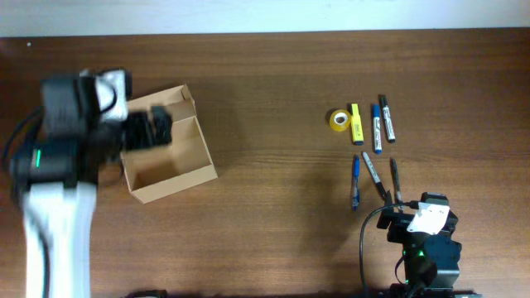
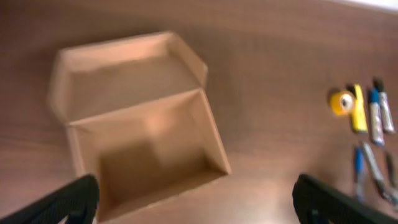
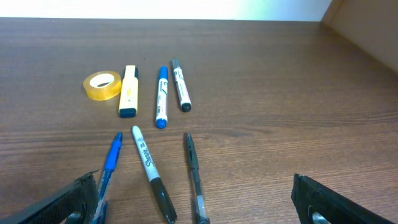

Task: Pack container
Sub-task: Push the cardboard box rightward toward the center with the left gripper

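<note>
Left claw [image 2: 196, 186] is spread wide, both fingers far apart with nothing between them. It hovers above the box [image 1: 170, 161], over its left side. The box is tan cardboard and sits on the left part of the table [image 1: 273, 99]. It's turned a little askew, and its lid [image 1: 170, 103] is folded open on the far side, so you look straight down onto the bare cardboard floor.

Over to the right claw [image 3: 194, 186]: it's spread wide too, gripping nothing, low at the near right edge of the table and facing a scatter of pens just beyond it.

In the nearer row there's a blue pen [image 3: 112, 158] on the left, a white marker [image 3: 149, 174] with a black cap in the middle, and a dark pen [image 3: 194, 174] on the right, all lying flat and apart from one another.

The farther row starts with a yellow roll of tape [image 3: 102, 85] and a yellow highlighter [image 3: 128, 91] just beside it. Next come a blue marker [image 3: 161, 96] and a black-tipped marker [image 3: 180, 84], roughly parallel.

The whole cluster lies well apart from the box.
</note>
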You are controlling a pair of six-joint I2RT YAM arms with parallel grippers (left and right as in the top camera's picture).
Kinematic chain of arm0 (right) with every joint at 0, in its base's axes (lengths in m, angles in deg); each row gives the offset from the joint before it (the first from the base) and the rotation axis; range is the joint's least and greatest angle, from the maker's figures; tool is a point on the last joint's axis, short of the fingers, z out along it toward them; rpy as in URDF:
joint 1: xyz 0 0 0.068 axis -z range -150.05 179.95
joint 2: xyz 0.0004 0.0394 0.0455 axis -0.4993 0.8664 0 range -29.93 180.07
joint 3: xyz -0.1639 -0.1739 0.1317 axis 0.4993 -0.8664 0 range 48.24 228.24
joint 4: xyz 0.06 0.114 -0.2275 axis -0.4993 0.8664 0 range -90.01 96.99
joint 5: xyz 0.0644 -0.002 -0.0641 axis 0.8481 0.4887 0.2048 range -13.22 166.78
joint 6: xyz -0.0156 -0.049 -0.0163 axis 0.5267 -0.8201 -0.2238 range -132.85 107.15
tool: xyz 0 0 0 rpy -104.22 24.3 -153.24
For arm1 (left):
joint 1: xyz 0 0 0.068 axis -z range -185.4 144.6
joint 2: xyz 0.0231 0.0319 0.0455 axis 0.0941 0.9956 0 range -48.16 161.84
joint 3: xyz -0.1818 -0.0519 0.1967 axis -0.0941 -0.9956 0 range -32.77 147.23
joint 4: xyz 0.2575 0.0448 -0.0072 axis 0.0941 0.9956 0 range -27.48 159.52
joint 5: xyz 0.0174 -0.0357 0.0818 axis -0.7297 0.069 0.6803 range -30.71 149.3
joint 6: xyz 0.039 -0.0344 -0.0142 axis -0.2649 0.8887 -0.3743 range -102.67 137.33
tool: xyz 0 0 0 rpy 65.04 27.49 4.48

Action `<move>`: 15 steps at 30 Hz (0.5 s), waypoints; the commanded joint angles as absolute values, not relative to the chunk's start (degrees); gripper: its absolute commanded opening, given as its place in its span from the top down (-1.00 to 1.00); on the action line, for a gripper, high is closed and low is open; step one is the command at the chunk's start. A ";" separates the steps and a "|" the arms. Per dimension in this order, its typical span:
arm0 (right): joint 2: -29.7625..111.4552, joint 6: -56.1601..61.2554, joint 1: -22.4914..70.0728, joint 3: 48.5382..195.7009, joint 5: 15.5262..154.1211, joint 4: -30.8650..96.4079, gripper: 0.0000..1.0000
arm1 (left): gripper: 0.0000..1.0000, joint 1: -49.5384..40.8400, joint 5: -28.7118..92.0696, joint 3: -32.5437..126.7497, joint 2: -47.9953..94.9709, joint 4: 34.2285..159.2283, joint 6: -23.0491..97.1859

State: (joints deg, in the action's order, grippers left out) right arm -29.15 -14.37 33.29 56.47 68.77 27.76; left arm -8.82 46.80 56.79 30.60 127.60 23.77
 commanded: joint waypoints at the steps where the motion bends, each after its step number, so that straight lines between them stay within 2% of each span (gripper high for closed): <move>1: -29.78 -13.85 33.64 56.01 68.64 27.58 -0.98 | -1.00 -9.04 34.45 61.94 39.00 129.68 24.82; 4: -29.78 -13.85 33.64 56.01 68.64 27.58 -0.98 | -1.00 -9.04 24.42 62.10 44.57 128.54 24.82; 8: -29.78 -13.85 33.64 56.01 68.64 27.58 -0.98 | -1.00 -8.64 21.38 62.10 50.43 128.02 24.88; 10: -29.78 -13.85 33.64 56.01 68.64 27.58 -0.98 | -1.00 -7.73 24.29 62.10 52.61 128.63 26.46; 15: -29.78 -13.85 33.64 56.01 68.64 27.58 -0.98 | -0.86 -1.61 44.14 62.10 55.08 129.63 35.90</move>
State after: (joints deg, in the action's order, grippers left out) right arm -29.15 -14.35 33.29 56.47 68.77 27.73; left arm -5.30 33.25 60.79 54.43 129.35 29.60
